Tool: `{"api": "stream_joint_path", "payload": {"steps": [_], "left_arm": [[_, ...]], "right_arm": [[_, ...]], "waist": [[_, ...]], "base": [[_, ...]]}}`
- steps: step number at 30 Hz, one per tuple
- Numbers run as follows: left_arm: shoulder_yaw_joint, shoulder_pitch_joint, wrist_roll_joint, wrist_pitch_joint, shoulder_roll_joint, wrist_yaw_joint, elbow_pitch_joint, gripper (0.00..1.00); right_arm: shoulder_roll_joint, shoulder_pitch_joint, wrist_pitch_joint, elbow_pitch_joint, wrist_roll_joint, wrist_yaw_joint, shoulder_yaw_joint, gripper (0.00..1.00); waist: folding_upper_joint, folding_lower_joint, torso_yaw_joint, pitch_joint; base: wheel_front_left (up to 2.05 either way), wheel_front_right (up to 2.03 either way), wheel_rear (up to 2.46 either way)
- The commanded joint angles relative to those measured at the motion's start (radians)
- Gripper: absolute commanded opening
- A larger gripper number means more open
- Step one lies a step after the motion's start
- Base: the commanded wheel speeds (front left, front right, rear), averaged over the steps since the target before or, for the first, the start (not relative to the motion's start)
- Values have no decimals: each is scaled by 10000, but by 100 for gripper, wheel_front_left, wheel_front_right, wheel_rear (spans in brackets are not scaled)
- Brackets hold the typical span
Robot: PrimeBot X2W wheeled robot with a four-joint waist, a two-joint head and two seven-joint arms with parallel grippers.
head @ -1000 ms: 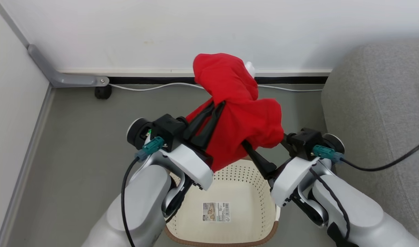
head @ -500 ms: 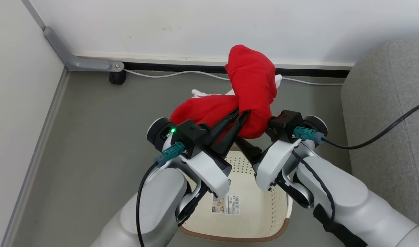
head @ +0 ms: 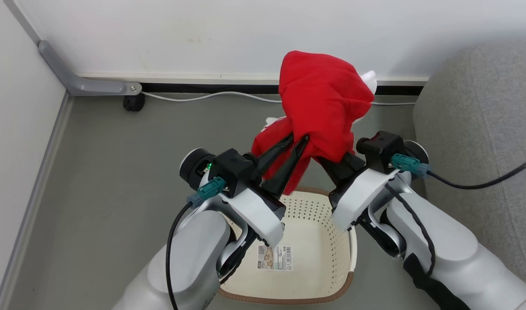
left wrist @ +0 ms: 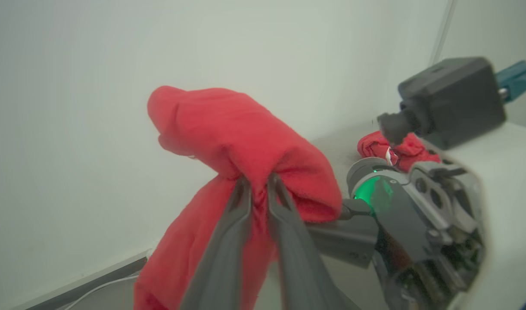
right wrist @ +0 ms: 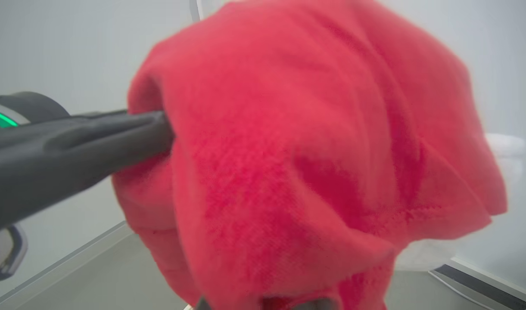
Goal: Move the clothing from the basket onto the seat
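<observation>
The seat (head: 482, 129) sits at three o'clock, the emptied basket (head: 284, 298) at six, and the clothing (head: 323, 99) is held aloft at twelve. The left gripper (head: 298, 138) pinches one fold and the right gripper (head: 327, 162) is closed inside another. If either shallow bite slips, the clothing could fall to the floor.

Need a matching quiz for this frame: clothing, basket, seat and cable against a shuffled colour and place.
Things:
1. clothing
2. basket
3. seat
4. cable

Colour and place:
a. grey, at the head view's right edge
b. white, running along the foot of the wall
c. red, raised in the air
d. cream-white, with a label inside

Pairs: 1-c, 2-d, 3-a, 4-b
</observation>
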Motion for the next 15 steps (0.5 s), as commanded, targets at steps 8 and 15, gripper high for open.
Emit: {"api": "stream_joint_path", "payload": {"steps": [8,15], "left_arm": [[482,77,323,-59,256,-33,167,100],[675,294,497,-59,354,-126,199,100]], "right_arm": [[0,759,-61,-1012,-796,29,-1373,0],[-164,1085,-61,-1709,-1579,29,-2695,0]], "waist": [[-1,0,-365,-145],[-1,0,-855,-250]], "base": [[0,0,0],[0,0,0]]}}
